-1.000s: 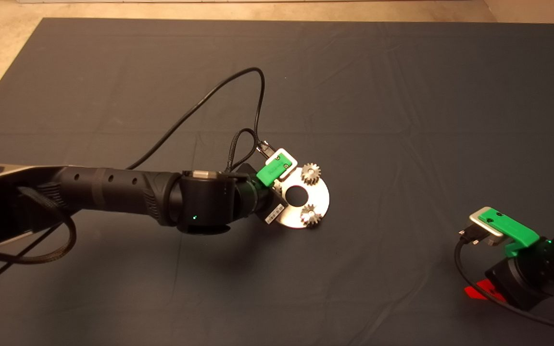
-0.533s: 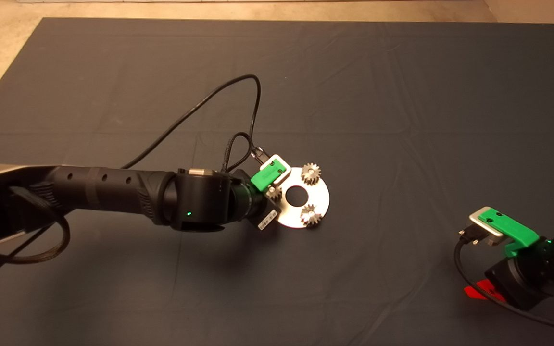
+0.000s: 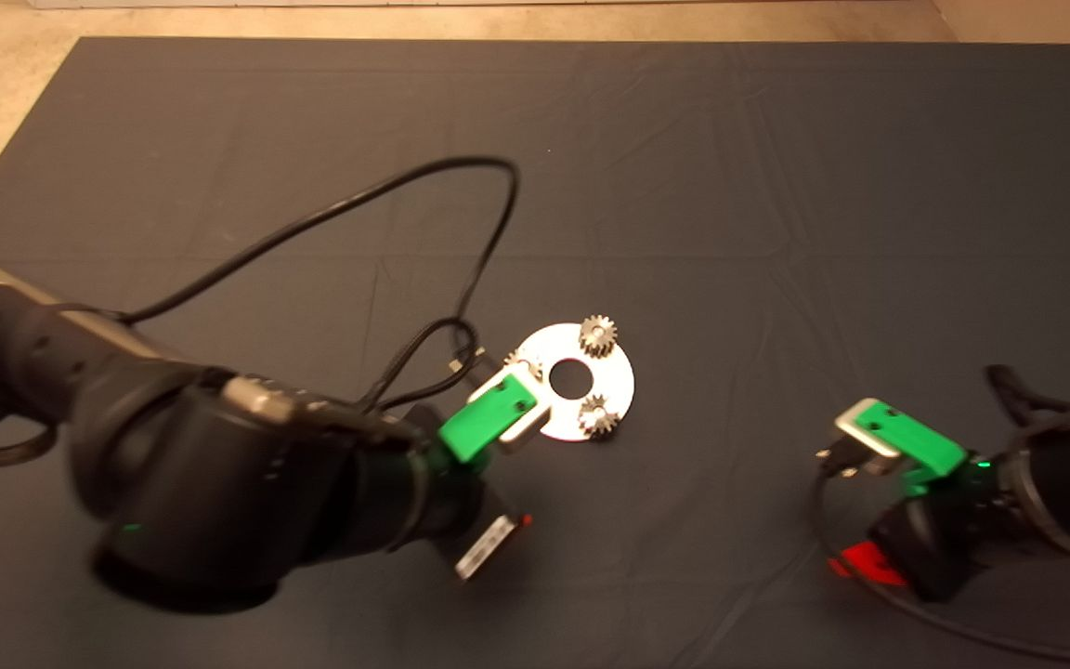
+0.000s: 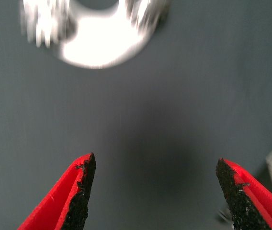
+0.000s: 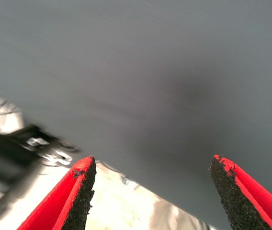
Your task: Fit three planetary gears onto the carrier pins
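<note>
Dark mat [image 3: 776, 186] with soft creases covers the table, pale floor strip at its far edge; a black cable [image 3: 331, 218] loops over the mat from the left arm and curls beside the disc. Flat shiny silver disc [image 3: 549, 348] with round centre hole lies mid-mat. Two planetary gears [image 3: 598, 335] clearly sit on it, small toothed steel spur gears, one at the far rim and one at the near-right rim; a third toothed piece shows at the disc's left edge, half hidden by the left arm's green mount, so its seating is unclear. The carrier pins are under the gears, not separately visible. Left gripper [image 4: 157, 191] is just off the disc's near-left side, above bare mat, fingers [image 4: 81, 189] spread wide with nothing between them; red wedge-shaped fingers, rough black pads. In the left wrist view the disc lies ahead of the fingertips, beyond them and apart, blurred, with a toothed gear smear at its edge. The bulky black wrist housing and green mount block the disc's near-left rim from above. Right gripper [image 5: 153, 191] sits well apart from the disc at the mat's near-right, fingers also spread and empty, bare grey mat ahead of the tips; a blurred pale and dark shape shows by one finger, cannot tell what.
</note>
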`<state>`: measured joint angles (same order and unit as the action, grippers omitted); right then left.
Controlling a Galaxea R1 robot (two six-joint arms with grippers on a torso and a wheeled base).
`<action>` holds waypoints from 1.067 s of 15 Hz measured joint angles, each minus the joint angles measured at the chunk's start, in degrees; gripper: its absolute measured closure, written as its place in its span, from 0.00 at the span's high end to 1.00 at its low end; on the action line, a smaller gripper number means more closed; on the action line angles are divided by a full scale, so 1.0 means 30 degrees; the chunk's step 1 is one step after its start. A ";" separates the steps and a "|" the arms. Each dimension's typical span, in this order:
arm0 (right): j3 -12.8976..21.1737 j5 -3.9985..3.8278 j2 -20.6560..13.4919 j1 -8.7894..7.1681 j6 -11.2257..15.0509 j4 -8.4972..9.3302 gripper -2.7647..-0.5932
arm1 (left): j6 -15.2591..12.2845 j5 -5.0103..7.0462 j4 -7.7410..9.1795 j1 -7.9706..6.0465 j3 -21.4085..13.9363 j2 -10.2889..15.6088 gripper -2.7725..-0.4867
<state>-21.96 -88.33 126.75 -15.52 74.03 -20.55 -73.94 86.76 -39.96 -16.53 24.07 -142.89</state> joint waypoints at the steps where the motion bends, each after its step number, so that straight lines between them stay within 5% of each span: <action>1: -0.0012 0.0011 0.2011 -0.0081 0.1129 -0.0008 0.54 | -0.0865 0.0045 0.0737 -0.0126 -0.0352 0.1252 0.55; 3: -0.0130 0.0386 0.5196 -0.0220 0.3951 -0.0008 0.54 | -0.1639 0.0314 0.1553 -0.0541 -0.0861 0.3733 0.55; 4: -0.0137 0.0386 0.5221 -0.0227 0.3991 -0.0008 0.54 | -0.2015 0.0516 0.1972 -0.0598 -0.1009 0.4432 0.55; 5: -0.0352 0.0276 0.6437 -0.0329 0.6111 -0.0008 0.54 | -0.2300 0.0537 0.2308 -0.0641 -0.1178 0.4504 0.55; 6: -0.0471 0.0264 0.7016 -0.0325 0.6966 -0.0008 0.54 | -0.2723 0.0343 0.2563 -0.0646 -0.1343 0.4294 0.55; 10: -0.0581 0.0264 0.7090 -0.0009 0.7352 -0.0012 0.54 | -0.4449 0.0252 0.3125 -0.0351 -0.1520 0.3615 0.55; 14: -0.0581 0.0010 0.5525 0.0845 0.7303 -0.0009 0.54 | -0.5244 0.0215 0.3398 0.0016 -0.1610 0.2942 0.55; 16: -0.0581 0.0146 0.5480 0.0931 0.7267 -0.0012 0.54 | -0.5454 0.0240 0.3418 0.0057 -0.1646 0.2878 0.55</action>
<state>-23.70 -87.89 143.19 -12.73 95.83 -20.59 -90.31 87.48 -29.71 -16.36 19.13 -134.25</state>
